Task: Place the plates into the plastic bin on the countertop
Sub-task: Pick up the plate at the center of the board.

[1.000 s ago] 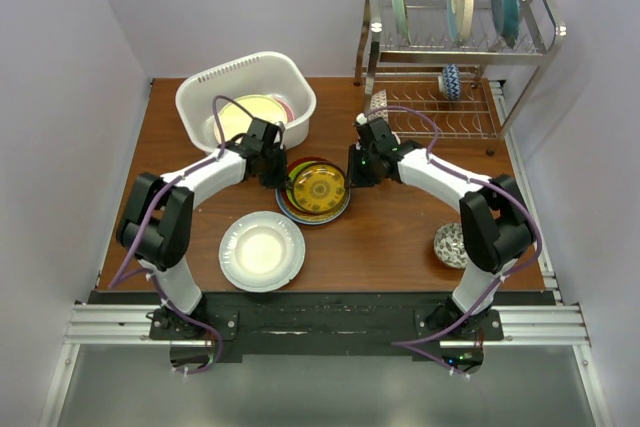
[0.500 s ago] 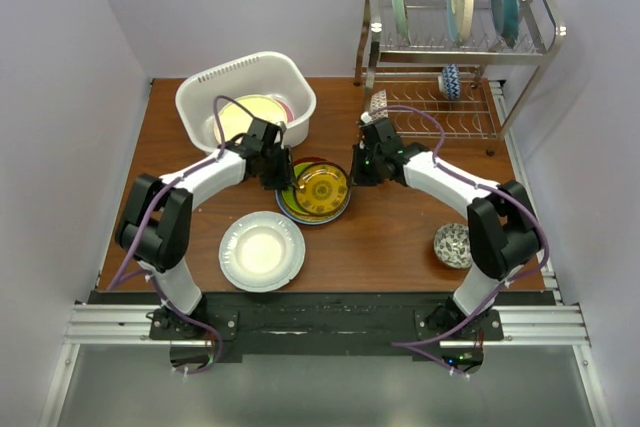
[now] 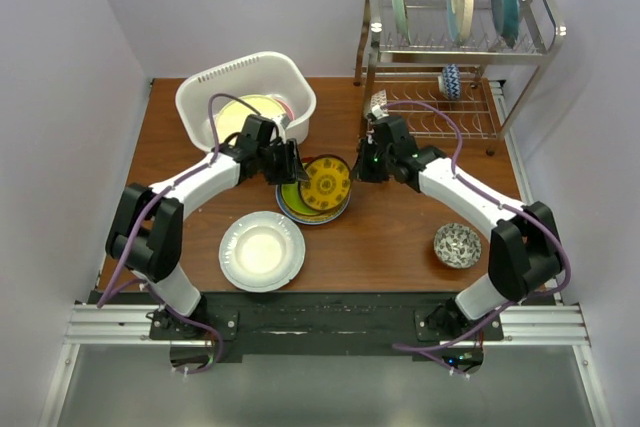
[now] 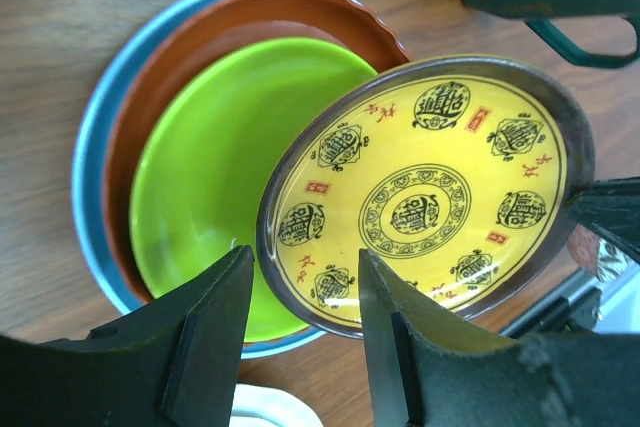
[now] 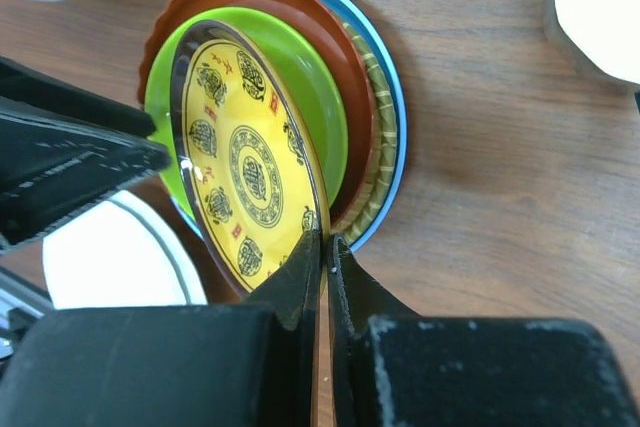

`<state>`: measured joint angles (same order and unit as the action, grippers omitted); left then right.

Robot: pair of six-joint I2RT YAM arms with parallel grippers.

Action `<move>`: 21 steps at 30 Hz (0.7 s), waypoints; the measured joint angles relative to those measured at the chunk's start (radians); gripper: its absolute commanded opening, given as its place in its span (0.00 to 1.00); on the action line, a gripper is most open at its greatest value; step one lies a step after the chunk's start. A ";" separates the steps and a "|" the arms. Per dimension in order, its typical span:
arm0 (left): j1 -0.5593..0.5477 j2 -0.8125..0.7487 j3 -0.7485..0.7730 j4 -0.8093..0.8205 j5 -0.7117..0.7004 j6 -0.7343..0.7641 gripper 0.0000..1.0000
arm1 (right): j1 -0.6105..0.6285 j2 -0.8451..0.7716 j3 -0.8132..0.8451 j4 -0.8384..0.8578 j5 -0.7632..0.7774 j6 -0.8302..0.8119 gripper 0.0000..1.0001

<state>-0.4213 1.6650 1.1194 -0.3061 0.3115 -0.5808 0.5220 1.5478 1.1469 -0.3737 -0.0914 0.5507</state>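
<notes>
Right tool (image 5: 322, 239) pinches the tilted yellow plate (image 5: 250, 172), clear only wrist-side; left tool (image 4: 302, 265) gapes.

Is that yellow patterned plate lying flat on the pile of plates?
No, the yellow plate is tipped up off the lime plate, its rim pinched by the right gripper.

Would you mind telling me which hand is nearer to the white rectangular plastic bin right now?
Left. The left hand sits just off the near right corner of the white plastic bin; the right hand is farther right, beyond the tilted yellow patterned plate it pinches.
</notes>
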 measured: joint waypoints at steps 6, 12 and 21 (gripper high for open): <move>-0.001 0.000 -0.005 0.025 0.044 0.000 0.41 | -0.019 -0.042 -0.007 0.000 -0.018 0.026 0.00; -0.001 0.000 -0.025 0.060 0.084 -0.001 0.40 | -0.077 -0.081 -0.013 0.002 -0.062 0.053 0.00; -0.005 0.000 -0.074 0.161 0.172 -0.031 0.44 | -0.130 -0.125 -0.042 0.008 -0.120 0.078 0.00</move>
<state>-0.4259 1.6646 1.0451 -0.1452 0.4831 -0.6113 0.3916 1.4227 1.1046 -0.3653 -0.2115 0.6285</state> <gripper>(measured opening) 0.435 0.022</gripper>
